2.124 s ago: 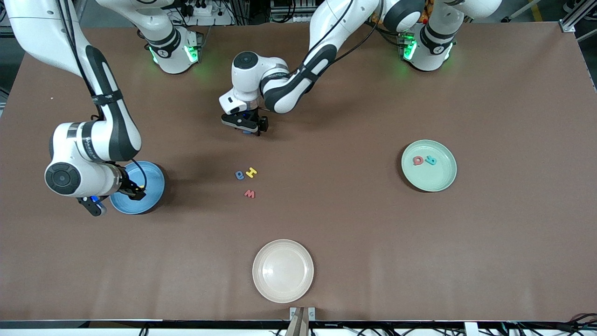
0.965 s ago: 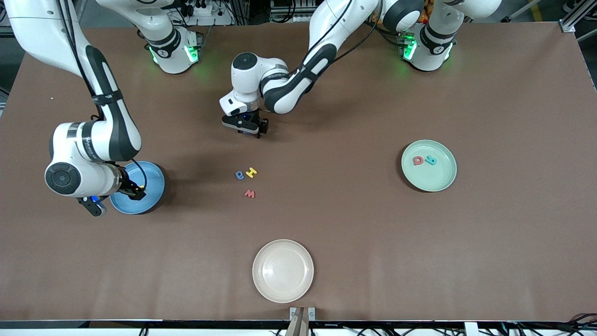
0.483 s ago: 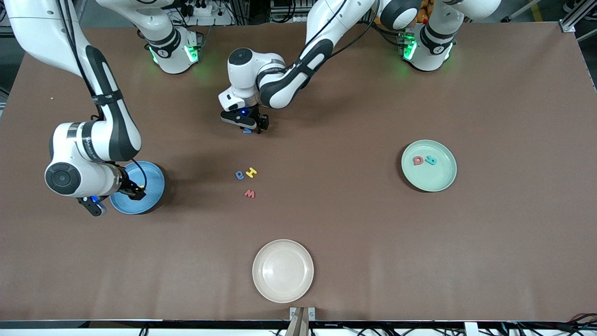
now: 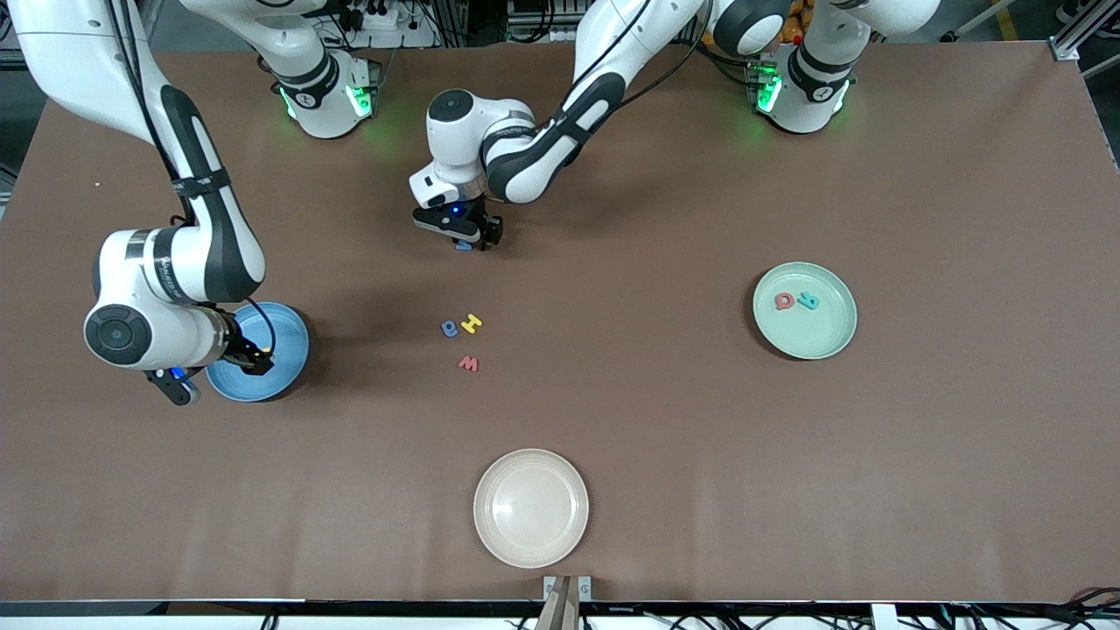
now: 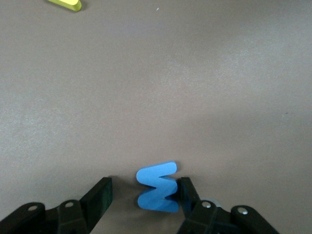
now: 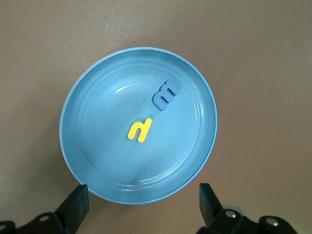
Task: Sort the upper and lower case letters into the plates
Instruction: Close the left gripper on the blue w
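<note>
My left gripper [image 4: 458, 236] is down at the table, farther from the front camera than the loose letters. A blue zigzag letter [image 5: 157, 187] lies flat between its open jaws [image 5: 141, 197]; one finger [image 5: 186, 191] touches it, the other [image 5: 99, 196] stands apart. The same blue letter [image 4: 464, 246] peeks out under the hand. My right gripper [image 6: 141, 201] hangs open over the sky blue plate [image 6: 73, 146], which holds a yellow letter [image 6: 140, 129] and a blue letter [image 6: 165, 94]. The mint green plate [image 4: 805, 346] holds a red letter [image 4: 784, 301] and a teal letter [image 4: 809, 301].
A blue letter [image 4: 449, 328], a yellow H [image 4: 472, 323] and a red letter [image 4: 469, 362] lie loose mid-table. A cream-white plate [image 4: 531, 549] sits near the front edge. The right gripper [image 4: 216, 372] and its arm cover part of the blue plate [image 4: 280, 372].
The left gripper has shifted slightly toward the robots' bases, come down around the blue letter, and its jaws have narrowed. The right arm has stayed still.
</note>
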You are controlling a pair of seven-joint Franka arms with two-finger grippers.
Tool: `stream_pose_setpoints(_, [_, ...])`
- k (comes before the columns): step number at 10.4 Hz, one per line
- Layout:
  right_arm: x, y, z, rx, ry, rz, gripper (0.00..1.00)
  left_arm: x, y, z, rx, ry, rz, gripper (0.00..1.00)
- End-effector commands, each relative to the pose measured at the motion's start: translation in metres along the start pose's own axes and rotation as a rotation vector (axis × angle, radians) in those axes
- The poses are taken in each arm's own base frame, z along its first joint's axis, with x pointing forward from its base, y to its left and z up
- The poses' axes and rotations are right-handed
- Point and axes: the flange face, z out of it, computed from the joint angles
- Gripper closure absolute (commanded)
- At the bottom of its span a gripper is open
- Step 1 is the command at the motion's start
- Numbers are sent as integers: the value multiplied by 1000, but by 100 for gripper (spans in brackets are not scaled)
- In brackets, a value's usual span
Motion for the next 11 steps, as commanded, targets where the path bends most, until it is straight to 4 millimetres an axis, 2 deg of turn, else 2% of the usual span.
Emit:
stream_pose_setpoints(1, [-3,2,-5,-2,1,-9,0,13,-14,10,26,0,26,36])
stream_pose_setpoints(2, [-4,1,-5,-3,1,-10,0,13,-14,10,24,-1,30,36])
stream_pose_setpoints(3, [-5,0,-6,-3,2,-13,0,13,-13,8,23,0,30,43])
stream_pose_setpoints(4, [-6,-1,-6,-3,3,-15,0,13,-13,9,24,-1,29,45])
stream_pose_setpoints(8, [-7,-2,-5,-3,3,-16,0,17,-16,6,22,-2,19,44])
stream_pose_setpoints(11, [-8,-3,-5,-3,4,-19,0,11,-13,4,15,-49,-19,45])
